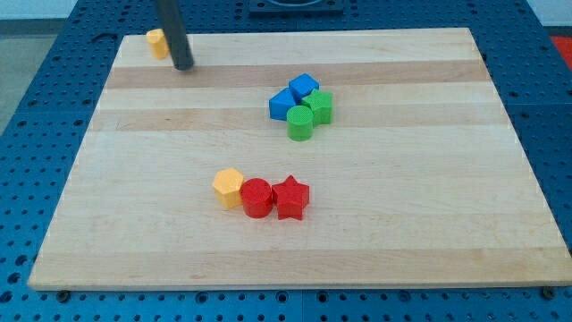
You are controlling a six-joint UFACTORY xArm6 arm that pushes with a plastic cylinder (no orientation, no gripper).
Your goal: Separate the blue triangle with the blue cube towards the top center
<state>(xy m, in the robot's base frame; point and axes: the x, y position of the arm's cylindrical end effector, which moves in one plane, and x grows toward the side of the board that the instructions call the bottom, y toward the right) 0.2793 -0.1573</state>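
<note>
The blue cube (304,86) and the blue triangle (281,104) sit touching each other about midway across the board, toward the view's top. Two green blocks press against them: a green cylinder (300,124) below and a green star-like block (320,105) at the right. My tip (182,64) is at the view's top left, far left of the blue pair, just right of a yellow block (157,42).
A yellow hexagon (229,187), a red cylinder (256,197) and a red star (290,197) stand in a row below the board's middle. The wooden board (429,224) lies on a blue pegboard table (554,107).
</note>
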